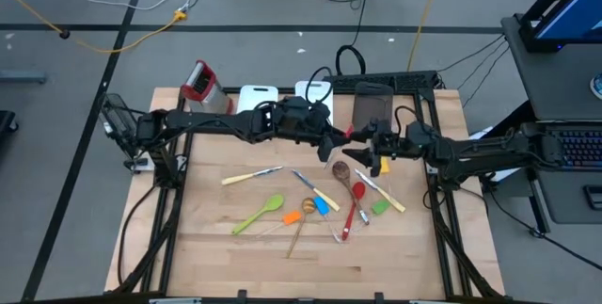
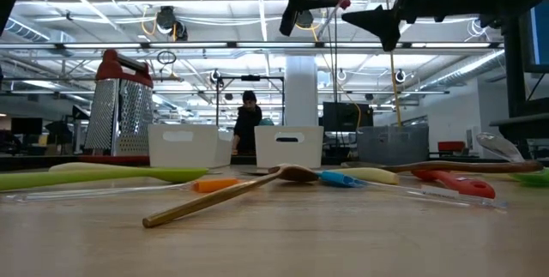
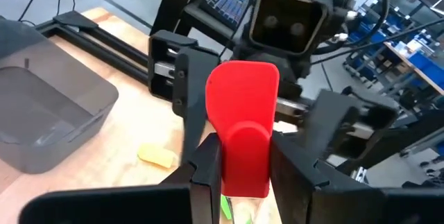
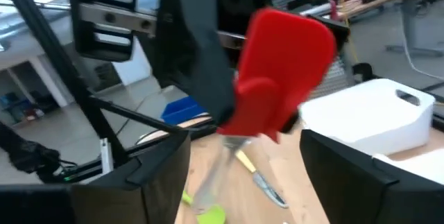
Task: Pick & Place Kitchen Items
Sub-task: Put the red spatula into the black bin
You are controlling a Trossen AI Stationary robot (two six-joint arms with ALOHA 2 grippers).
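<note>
My left gripper [image 1: 336,142] is shut on a red spatula [image 3: 241,123] with a clear handle [image 4: 216,165], high above the table's far middle. My right gripper [image 4: 260,175] is open and faces it, with a finger on each side of the red blade [image 4: 288,50] and apart from it. In the low view both grippers [image 2: 296,11] [image 2: 377,20] are near the top. Wooden spoons [image 1: 342,169], a red spoon [image 1: 355,202], a green spatula [image 1: 260,213], orange [image 1: 291,218] and blue [image 1: 320,206] pieces and cream-handled knives [image 1: 246,176] lie flat on the table. My left gripper pinches the red spatula's thick lower part [image 3: 244,158] between its two fingers [image 3: 208,172]. The blade [image 3: 243,89] sticks out past the fingertips toward my right gripper. The spatula is lifted clear of the table, and its clear handle slants down below the hold.
Two white bins [image 1: 258,97] [image 1: 313,90], a grey bin [image 1: 373,108] and a metal grater with a red top [image 1: 199,86] stand along the table's far edge. A small yellow piece [image 3: 156,156] lies on the wood. A person [image 2: 248,127] stands far behind the table.
</note>
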